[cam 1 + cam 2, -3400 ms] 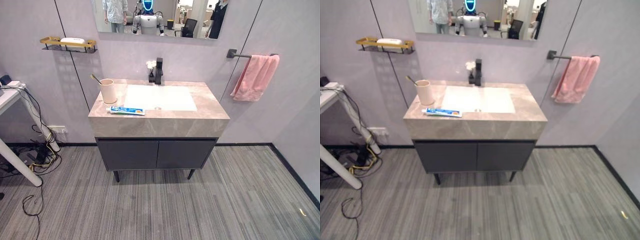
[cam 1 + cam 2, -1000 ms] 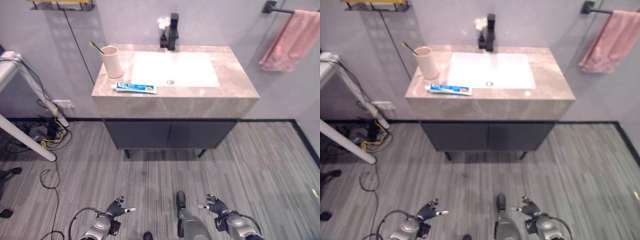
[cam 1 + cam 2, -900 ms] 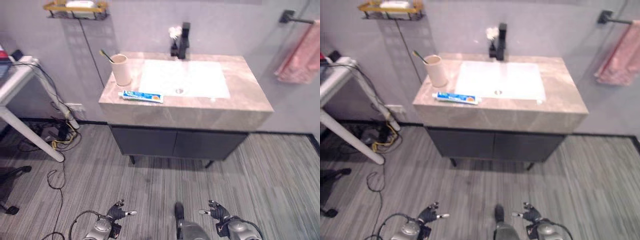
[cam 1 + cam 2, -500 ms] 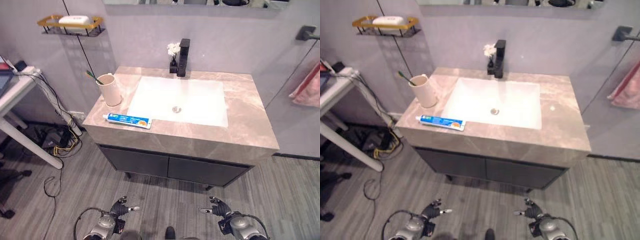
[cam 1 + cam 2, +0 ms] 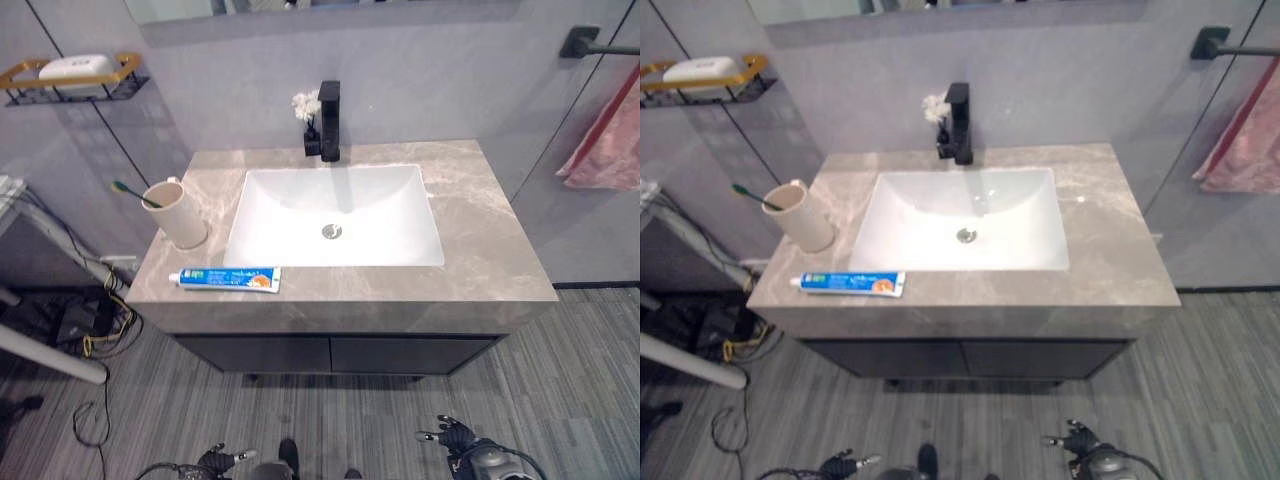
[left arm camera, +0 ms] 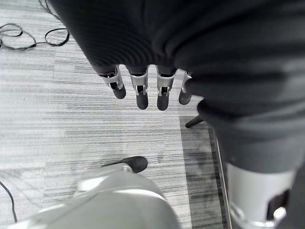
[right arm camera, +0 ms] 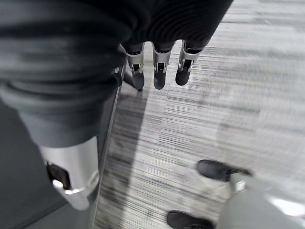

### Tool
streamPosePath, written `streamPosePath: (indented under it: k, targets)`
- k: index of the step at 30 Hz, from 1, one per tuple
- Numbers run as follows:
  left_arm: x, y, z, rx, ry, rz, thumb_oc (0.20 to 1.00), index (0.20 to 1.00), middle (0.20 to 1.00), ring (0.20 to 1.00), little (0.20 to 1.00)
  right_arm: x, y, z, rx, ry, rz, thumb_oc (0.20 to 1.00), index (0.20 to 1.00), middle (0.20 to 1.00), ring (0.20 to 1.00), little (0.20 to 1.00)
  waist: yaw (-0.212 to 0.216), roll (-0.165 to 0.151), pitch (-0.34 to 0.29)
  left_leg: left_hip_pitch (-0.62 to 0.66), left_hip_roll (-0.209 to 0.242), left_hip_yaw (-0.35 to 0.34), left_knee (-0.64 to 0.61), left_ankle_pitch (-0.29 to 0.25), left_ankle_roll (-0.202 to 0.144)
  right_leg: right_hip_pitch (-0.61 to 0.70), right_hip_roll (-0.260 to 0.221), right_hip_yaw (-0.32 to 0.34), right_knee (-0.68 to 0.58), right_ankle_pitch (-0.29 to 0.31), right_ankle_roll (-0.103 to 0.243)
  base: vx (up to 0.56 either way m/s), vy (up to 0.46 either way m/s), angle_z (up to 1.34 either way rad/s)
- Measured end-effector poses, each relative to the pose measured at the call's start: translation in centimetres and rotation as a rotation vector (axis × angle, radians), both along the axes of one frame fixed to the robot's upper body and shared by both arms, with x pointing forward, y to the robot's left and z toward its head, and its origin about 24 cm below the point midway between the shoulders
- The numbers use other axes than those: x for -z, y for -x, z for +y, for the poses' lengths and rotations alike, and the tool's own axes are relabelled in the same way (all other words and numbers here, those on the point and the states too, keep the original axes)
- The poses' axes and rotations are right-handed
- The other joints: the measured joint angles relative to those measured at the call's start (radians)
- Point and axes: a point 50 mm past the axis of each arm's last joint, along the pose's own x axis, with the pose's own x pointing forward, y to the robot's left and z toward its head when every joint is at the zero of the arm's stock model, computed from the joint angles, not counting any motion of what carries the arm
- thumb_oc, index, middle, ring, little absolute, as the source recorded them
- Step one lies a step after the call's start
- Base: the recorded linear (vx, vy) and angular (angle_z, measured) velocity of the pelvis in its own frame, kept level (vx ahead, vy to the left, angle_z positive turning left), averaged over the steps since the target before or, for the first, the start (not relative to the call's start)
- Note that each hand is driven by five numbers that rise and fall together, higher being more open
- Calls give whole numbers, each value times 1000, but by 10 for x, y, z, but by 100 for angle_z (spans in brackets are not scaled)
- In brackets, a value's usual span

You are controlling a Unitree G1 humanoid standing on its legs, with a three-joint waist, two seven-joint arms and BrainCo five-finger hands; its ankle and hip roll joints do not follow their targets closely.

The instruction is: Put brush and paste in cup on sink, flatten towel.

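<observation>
The whole view has shifted since half a second ago: the camera has moved, the vanity now sits squarer and nearer, and the things on it keep their places relative to one another. Both hands hang low over the striped grey floor point(image 5: 560, 400), well short of the counter. Left hand point(image 6: 143, 90): fingers straight and loosely spread, pointing down, holding nothing. Right hand point(image 7: 159, 71): same pose, fingers relaxed and straight, empty. Well ahead of both hands, on the left side of the stone counter point(image 5: 480, 230), the beige cup point(image 5: 180, 213) stands upright with the green-headed toothbrush point(image 5: 128, 190) already in it, handle leaning out to the left. The toothpaste tube point(image 5: 225, 278) lies flat near the counter's front edge, just in front of the cup and apart from it. White basin point(image 5: 335, 215) sits between cup and the bare right side; black faucet point(image 5: 328, 120) with a small white flower point(image 5: 305, 105) behind it. Pink towel point(image 5: 610, 140) hangs bunched from the black wall bar point(image 5: 590, 42), far ahead and to the right of the right hand. Gold wall shelf point(image 5: 70, 78) with a white soap bar point(image 5: 72, 67) far to the left.
</observation>
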Motion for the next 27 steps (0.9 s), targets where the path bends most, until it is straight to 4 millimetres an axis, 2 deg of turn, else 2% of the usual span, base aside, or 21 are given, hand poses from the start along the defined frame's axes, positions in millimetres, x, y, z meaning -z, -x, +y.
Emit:
streamPosePath:
  k: [1, 2, 4, 5, 6, 7, 8, 9, 10, 11, 12, 14, 17, 19, 20, 22, 23, 24, 25, 27]
  targets:
    - [0, -3, -3, 31, -1, -2, 1000, 1000, 1000, 1000, 1000, 0, 0, 0, 0, -7, 2, 1000, 1000, 1000, 1000, 1000, 2, 3, -2, 23, -12, 12, -21, 5, 7, -6, -13, 4, 28, -12, 15, 66, 140, -5]
    - [0, -3, -4, 77, -9, 4, 1000, 1000, 1000, 1000, 1000, 1, 1, 4, -6, -18, 5, 1000, 1000, 1000, 1000, 1000, 5, 6, -11, 38, -37, 16, -31, 2, 29, -34, -34, 8, 110, -51, 37, 89, 208, -5]
    - [0, -6, -7, 125, -12, -3, 1000, 1000, 1000, 1000, 1000, 2, 0, 8, -9, -31, 1, 1000, 1000, 1000, 1000, 1000, 5, 9, -21, 52, -53, 17, -34, -6, 44, -74, -57, 7, 219, -97, 49, 73, 203, 7]
    - [-1, -8, -8, 145, -15, -10, 1000, 1000, 1000, 1000, 1000, 3, -1, 12, -14, -43, 1, 1000, 1000, 1000, 1000, 1000, 8, 7, -32, 52, -75, 12, -31, -20, 63, -109, -76, 21, 295, -116, 68, 50, 181, 9]
    - [-1, -7, -8, 167, -21, -4, 1000, 1000, 1000, 1000, 1000, 3, -2, 15, -15, -50, -1, 1000, 1000, 1000, 1000, 1000, 9, 4, -38, 56, -82, 14, -33, -22, 68, -130, -86, 27, 338, -129, 78, 41, 218, 7]
    - [0, -5, -7, 187, -27, 2, 1000, 1000, 1000, 1000, 1000, 3, -4, 19, -22, -60, -8, 1000, 1000, 1000, 1000, 1000, 12, 4, -45, 51, -99, 17, -28, -33, 84, -166, -116, 25, 405, -147, 85, 26, 218, -2]
    - [0, -3, -7, 199, -31, 12, 1000, 1000, 1000, 1000, 1000, 3, -5, 21, -25, -68, -10, 1000, 1000, 1000, 1000, 1000, 15, 1, -50, 52, -113, 19, -31, -38, 94, -182, -152, 29, 425, -136, 99, 19, 160, -1]
    - [0, -3, -7, 199, -31, 12, 1000, 1000, 1000, 1000, 1000, 3, -5, 21, -25, -68, -10, 1000, 1000, 1000, 1000, 1000, 15, 1, -50, 52, -113, 19, -31, -38, 95, -183, -153, 29, 426, -136, 99, 7, 98, 4]
    - [1, 0, -6, 213, -37, 23, 1000, 1000, 1000, 1000, 1000, 4, -5, 24, -29, -79, -9, 1000, 1000, 1000, 1000, 1000, 19, 1, -50, 56, -122, 19, -33, -34, 101, -196, -191, 30, 455, -137, 119, 2, 95, 5]
    - [1, 3, -4, 233, -45, 32, 1000, 1000, 1000, 1000, 1000, 5, -3, 26, -35, -84, 0, 1000, 1000, 1000, 1000, 1000, 26, 2, -51, 59, -122, 17, -34, -36, 107, -203, -208, 32, 457, -117, 138, 6, 137, -1]
    - [1, 5, -3, 274, -58, 44, 1000, 1000, 1000, 1000, 1000, 5, -4, 27, -38, -87, 2, 1000, 1000, 1000, 1000, 1000, 33, -5, -52, 60, -124, 23, -36, -37, 111, -209, -214, 38, 453, -79, 162, 0, 148, -9]
    - [3, 12, -5, 370, -65, 72, 1000, 1000, 1000, 1000, 1000, 2, -13, 29, -43, -93, -24, 1000, 1000, 1000, 1000, 1000, 39, -13, -46, 67, -121, 46, -46, -37, 113, -221, -207, 50, 471, -57, 196, -13, 131, -28]
    - [3, 11, -4, 400, -73, 77, 1000, 1000, 1000, 1000, 1000, 2, -15, 30, -44, -95, -30, 1000, 1000, 1000, 1000, 1000, 37, -23, -37, 72, -118, 44, -48, -36, 112, -234, -207, 47, 502, -49, 201, 0, 90, -4]
    - [1, 7, -4, 409, -70, 63, 1000, 1000, 1000, 1000, 1000, 2, -14, 30, -41, -99, -27, 1000, 1000, 1000, 1000, 1000, 33, -25, -24, 97, -112, 30, -81, -35, 127, -270, -189, 44, 566, -53, 180, 58, 22, 7]
    - [2, 10, -2, 405, -71, 74, 1000, 1000, 1000, 1000, 1000, 3, -10, 30, -35, -102, -17, 1000, 1000, 1000, 1000, 1000, 30, -27, -23, 100, -101, 12, -97, -23, 124, -277, -169, 57, 521, -86, 158, 56, -38, 15]
    - [2, 10, 0, 402, -76, 77, 1000, 1000, 1000, 1000, 1000, 6, -5, 29, -22, -100, 4, 1000, 1000, 1000, 1000, 1000, 41, -40, -20, 100, -99, 10, -106, -17, 124, -283, -175, 16, 398, -77, 162, 63, -87, 13]
    - [2, 11, 1, 402, -79, 78, 1000, 1000, 1000, 1000, 1000, 6, -5, 29, -13, -101, 3, 1000, 1000, 1000, 1000, 1000, 51, -43, -19, 102, -92, 5, -115, -15, 121, -291, -176, -17, 297, -61, 168, 80, -89, 2]
    - [2, 10, -1, 407, -76, 76, 1000, 1000, 1000, 1000, 1000, 5, -5, 28, -12, -98, 5, 1000, 1000, 1000, 1000, 1000, 53, -45, -22, 100, -81, 2, -117, -16, 120, -291, -175, -63, 215, -30, 174, 69, -79, 15]
    - [1, 9, -1, 414, -77, 72, 1000, 1000, 1000, 1000, 1000, 5, -6, 29, -14, -97, 3, 1000, 1000, 1000, 1000, 1000, 55, -37, -16, 98, -72, -13, -117, -15, 118, -298, -167, -96, 127, 34, 179, 68, -74, 28]
    - [0, 6, -1, 466, -87, 60, 1000, 1000, 1000, 1000, 1000, 7, -1, 27, -8, -93, 18, 1000, 1000, 1000, 1000, 1000, 47, -48, -16, 99, -73, -58, -116, -5, 95, -282, -167, -86, 73, 92, 175, 40, -104, 77]
